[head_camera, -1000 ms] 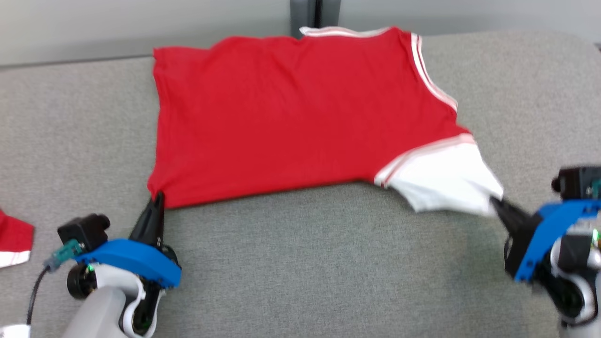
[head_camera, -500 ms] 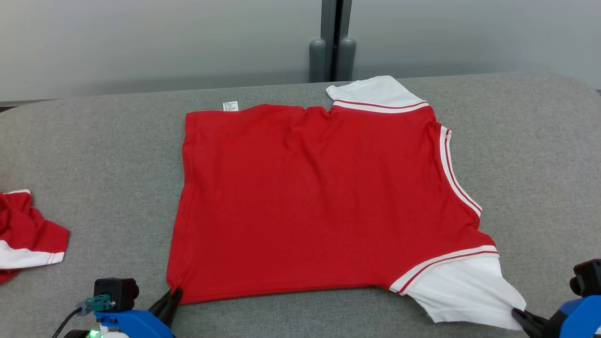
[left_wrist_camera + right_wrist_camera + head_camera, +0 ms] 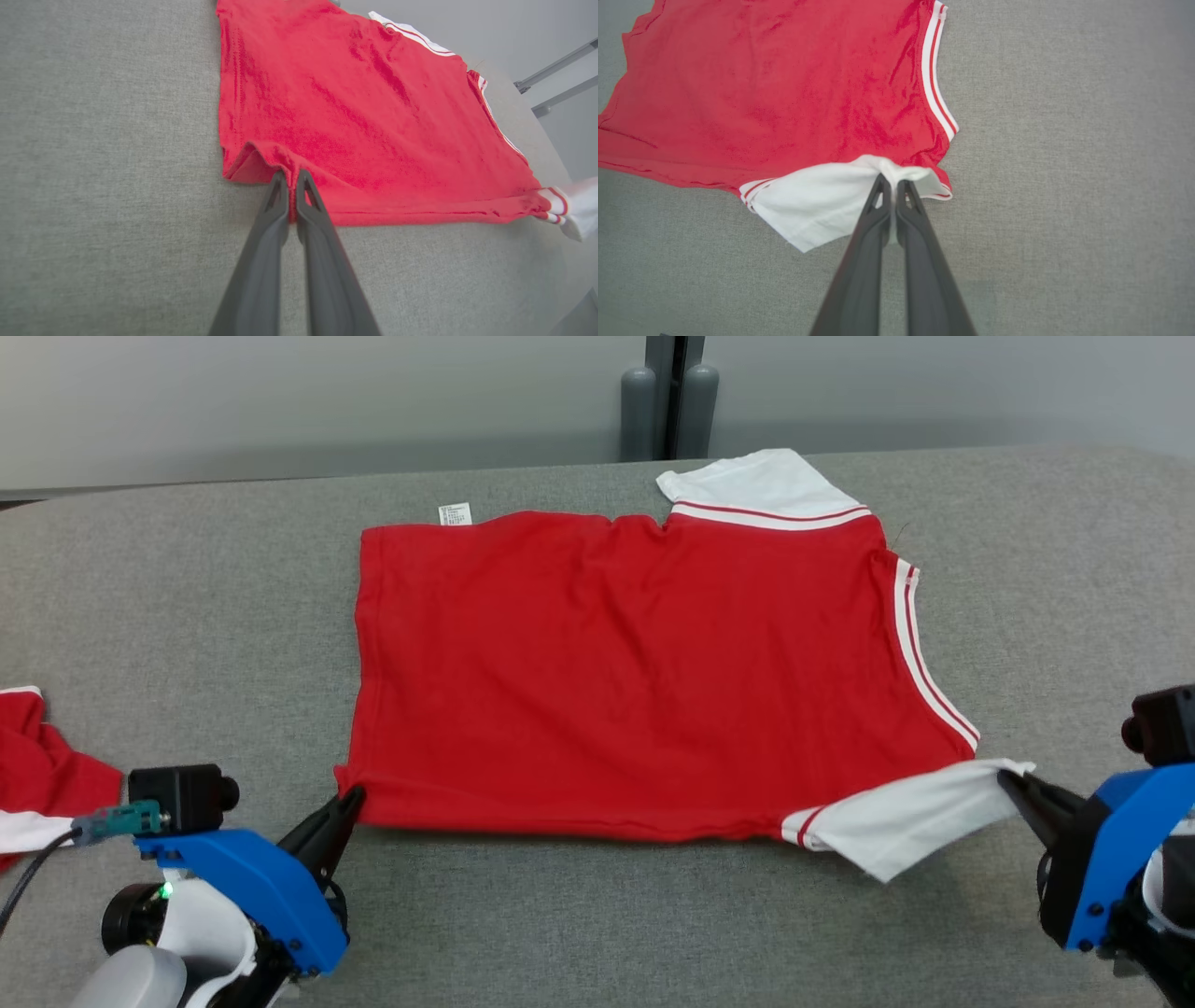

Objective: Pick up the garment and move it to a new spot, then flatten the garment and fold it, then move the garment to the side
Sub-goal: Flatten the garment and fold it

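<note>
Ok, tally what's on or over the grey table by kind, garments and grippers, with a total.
Garments: 2, the spread red shirt and a crumpled red garment at the left edge.
Grippers: 2, the left gripper and the right gripper, jaws shut on the spread red shirt.
Total: 4

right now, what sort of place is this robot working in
Likely a lab or test room set up for garment folding: a table covered in grey fabric, bare grey wall panels behind it, and a red shirt spread out with another red garment at the left.
</note>
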`<state>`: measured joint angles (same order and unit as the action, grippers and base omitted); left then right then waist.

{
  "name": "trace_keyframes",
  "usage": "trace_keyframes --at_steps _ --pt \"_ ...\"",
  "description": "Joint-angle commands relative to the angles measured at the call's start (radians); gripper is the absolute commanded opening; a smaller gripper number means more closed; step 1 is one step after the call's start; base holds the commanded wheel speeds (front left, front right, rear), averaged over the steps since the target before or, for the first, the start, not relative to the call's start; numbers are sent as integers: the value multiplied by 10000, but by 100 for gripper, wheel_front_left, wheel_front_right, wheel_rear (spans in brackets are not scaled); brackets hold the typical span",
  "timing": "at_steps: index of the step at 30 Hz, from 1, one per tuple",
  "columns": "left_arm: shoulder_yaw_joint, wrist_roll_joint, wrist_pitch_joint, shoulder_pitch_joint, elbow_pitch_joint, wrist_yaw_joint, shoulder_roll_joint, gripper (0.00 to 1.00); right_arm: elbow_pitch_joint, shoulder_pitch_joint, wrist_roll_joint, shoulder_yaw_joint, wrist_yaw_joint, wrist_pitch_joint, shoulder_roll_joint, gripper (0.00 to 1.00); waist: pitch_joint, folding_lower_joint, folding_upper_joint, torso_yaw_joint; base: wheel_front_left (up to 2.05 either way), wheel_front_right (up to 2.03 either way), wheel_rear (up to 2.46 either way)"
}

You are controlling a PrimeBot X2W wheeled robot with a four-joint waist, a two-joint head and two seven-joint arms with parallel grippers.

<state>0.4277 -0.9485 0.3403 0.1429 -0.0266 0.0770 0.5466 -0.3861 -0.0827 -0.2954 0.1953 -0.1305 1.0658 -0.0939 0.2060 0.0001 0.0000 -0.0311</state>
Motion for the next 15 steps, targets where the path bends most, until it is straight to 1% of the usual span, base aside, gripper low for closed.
trace_keyframes --at_steps 1,4,6,8,15 --pt "-106 -104 -57 245 67 -42 -102 0 94 -323 -87 -3 -5 -142 -86 0 153 -1 0 49 0 0 0" --pt "-315 -473 50 699 411 -136 -286 0 613 -1084 -203 -87 -5 -439 -317 0 377 -1 0 110 0 0 0" --pt "-262 -409 220 1046 661 -155 -241 0 935 -1592 -282 -254 -5 -683 -558 0 551 -1 0 138 0 0 0" --pt "-240 -362 244 1377 870 -192 -325 0 1251 -2034 -294 -424 -5 -1023 -845 0 732 -1 0 176 0 0 0" --pt "-175 -198 -105 2194 1679 -425 -694 0 2414 -3106 -466 -1025 -5 -1920 -1496 0 1299 -1 0 310 0 0 0"
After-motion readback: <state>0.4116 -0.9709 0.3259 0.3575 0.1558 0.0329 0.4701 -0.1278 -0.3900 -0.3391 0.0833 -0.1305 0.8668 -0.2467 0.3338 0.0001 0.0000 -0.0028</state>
